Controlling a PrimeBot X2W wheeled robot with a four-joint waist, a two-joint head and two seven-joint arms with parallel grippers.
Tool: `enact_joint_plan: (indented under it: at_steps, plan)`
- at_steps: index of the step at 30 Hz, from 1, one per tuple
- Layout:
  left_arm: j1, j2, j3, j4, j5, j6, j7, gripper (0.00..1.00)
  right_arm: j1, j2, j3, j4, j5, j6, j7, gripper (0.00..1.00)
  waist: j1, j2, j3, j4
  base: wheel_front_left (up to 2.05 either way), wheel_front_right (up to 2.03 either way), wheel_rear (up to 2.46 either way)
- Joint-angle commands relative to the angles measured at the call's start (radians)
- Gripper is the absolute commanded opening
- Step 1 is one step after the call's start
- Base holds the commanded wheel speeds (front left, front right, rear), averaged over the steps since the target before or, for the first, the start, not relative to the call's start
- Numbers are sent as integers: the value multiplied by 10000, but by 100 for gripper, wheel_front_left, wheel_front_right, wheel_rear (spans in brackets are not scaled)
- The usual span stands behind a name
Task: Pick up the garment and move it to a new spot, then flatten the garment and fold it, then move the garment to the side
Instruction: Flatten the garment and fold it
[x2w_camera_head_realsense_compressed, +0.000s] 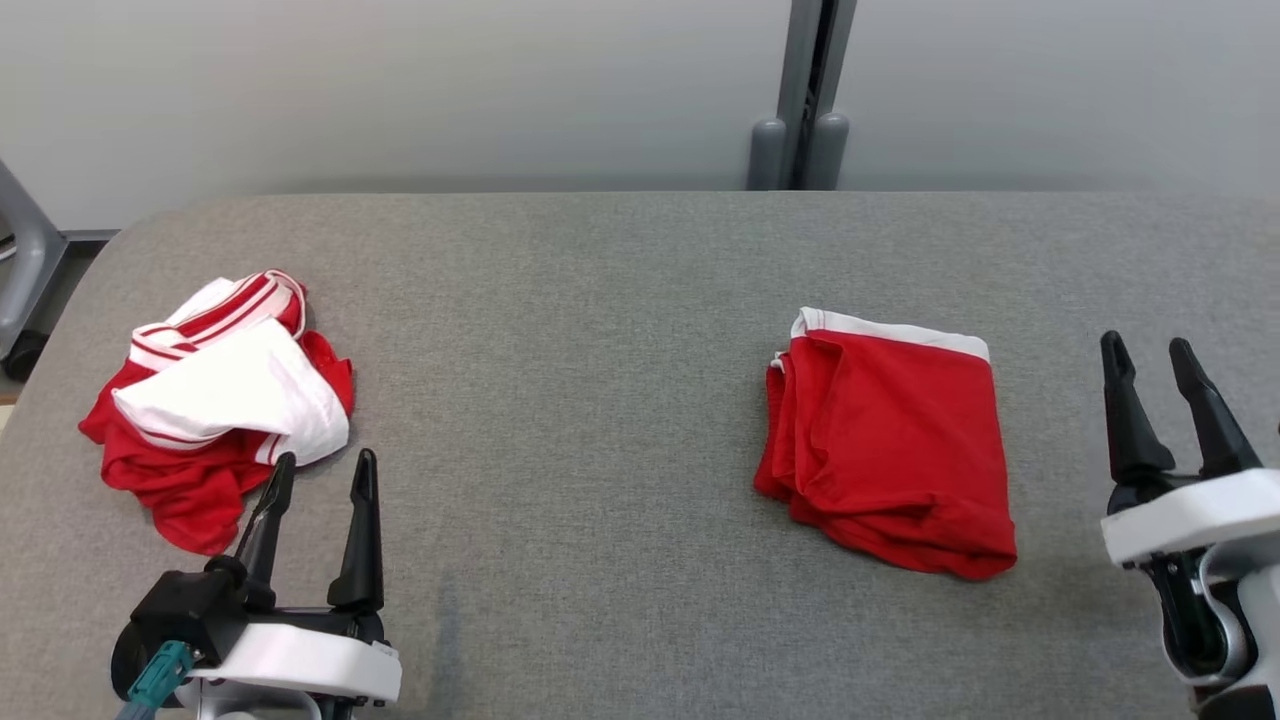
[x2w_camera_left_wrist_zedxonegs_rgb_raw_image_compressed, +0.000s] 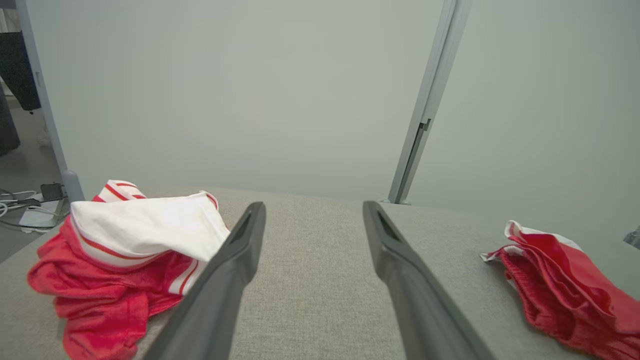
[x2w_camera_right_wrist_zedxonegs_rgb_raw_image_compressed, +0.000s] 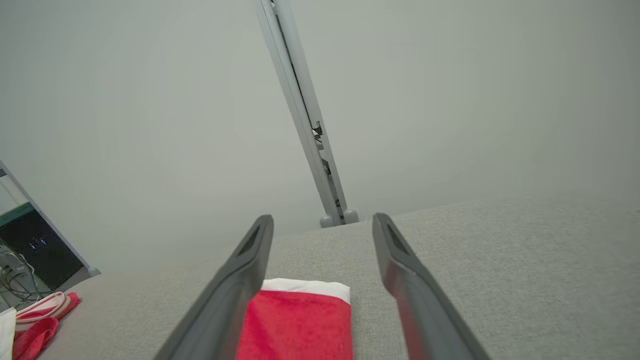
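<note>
Grey fabric table (x2w_camera_head_realsense_compressed: 600, 300), pale wall (x2w_camera_head_realsense_compressed: 400, 90) w/ post (x2w_camera_head_realsense_compressed: 808, 90) — L fingers (x2w_camera_head_realsense_compressed: 360, 530), R fingers (x2w_camera_head_realsense_compressed: 1125, 410) wide apart, empty.

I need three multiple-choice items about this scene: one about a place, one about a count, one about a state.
1. Where on the grey fabric table is the folded red garment with a white band?
A. Robot's left. B. Robot's right. C. Far edge.
2. How many garments lie on the table?
A. Two. B. Three. C. Four.
3. How is the red-and-white striped garment?
A. Folded. B. Spread flat. C. Crumpled.
Key: 1 B, it lies near the right gripper; 2 A, one lies at each side; 3 C, it lies in a bunched heap.
</note>
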Motion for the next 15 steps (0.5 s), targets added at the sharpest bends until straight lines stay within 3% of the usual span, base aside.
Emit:
enact_joint_plan:
  at_steps: [1,9,10,15]
  plan:
    - [16,37,97,-62,76,-68,0,100,357,74,-265,-281,-112,1,-46,100,0,0,-75,-204,0,0,0]
    - [128,37,424,-14,195,-138,0,100,2064,460,-1056,-1907,-1426,1,-48,100,0,0,-251,-686,0,0,0]
    - [161,41,506,20,216,-161,0,100,2469,809,-1236,-2196,-1510,3,-48,100,0,0,-326,-747,0,0,0]
    - [277,39,691,35,290,-227,0,100,3223,1251,-1415,-2634,-1902,1,-47,100,0,0,-465,-865,0,0,0]
